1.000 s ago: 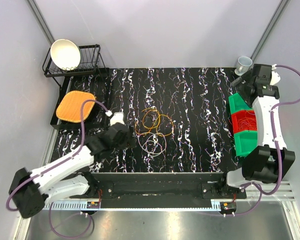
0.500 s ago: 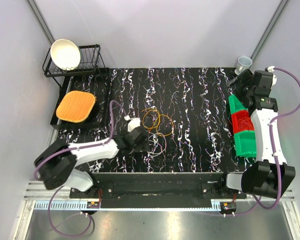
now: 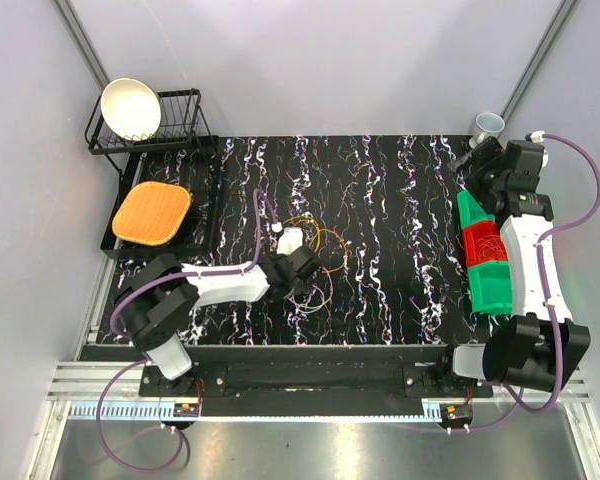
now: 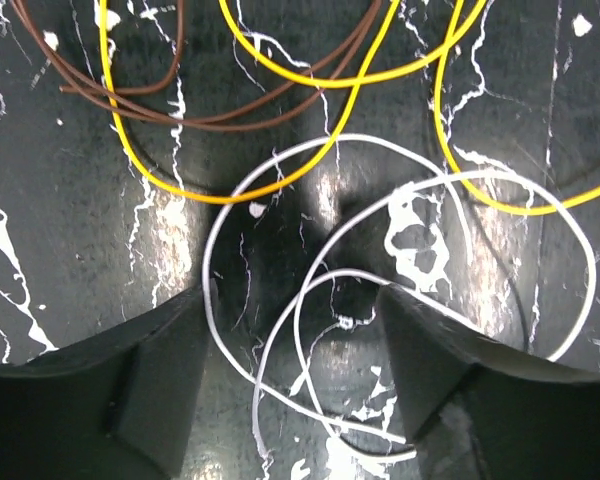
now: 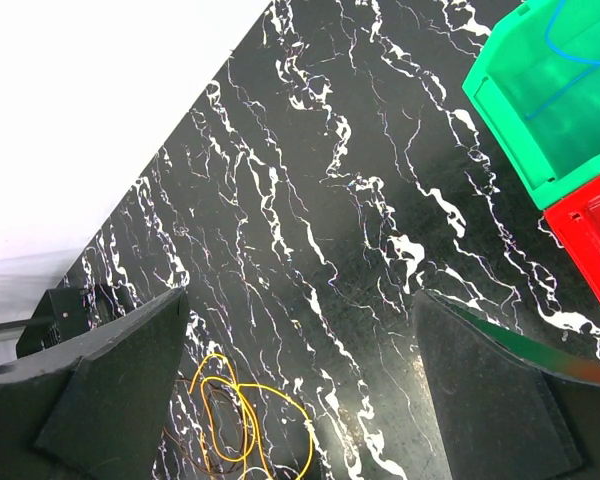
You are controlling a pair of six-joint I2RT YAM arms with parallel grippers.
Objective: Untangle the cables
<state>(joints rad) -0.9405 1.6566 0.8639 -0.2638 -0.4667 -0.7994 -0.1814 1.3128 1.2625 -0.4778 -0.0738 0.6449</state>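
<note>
My left tool (image 4: pixel 290 305) sits low on the desk (image 3: pixel 400 200) around the middle, a touch toward the near edge. Its jaws are parted and grip nothing, straddling the coils of the white cable (image 4: pixel 330 140), with the yellow cable (image 4: pixel 220 197) and brown cable (image 4: pixel 210 122) looped just beyond. The danger: several white strands lie between my jaws, so a pinch may bunch them, and a pull could drag the crossing yellow along and tighten the snarl. My right tool (image 5: pixel 300 310) hangs wide and empty by the far right corner.
</note>
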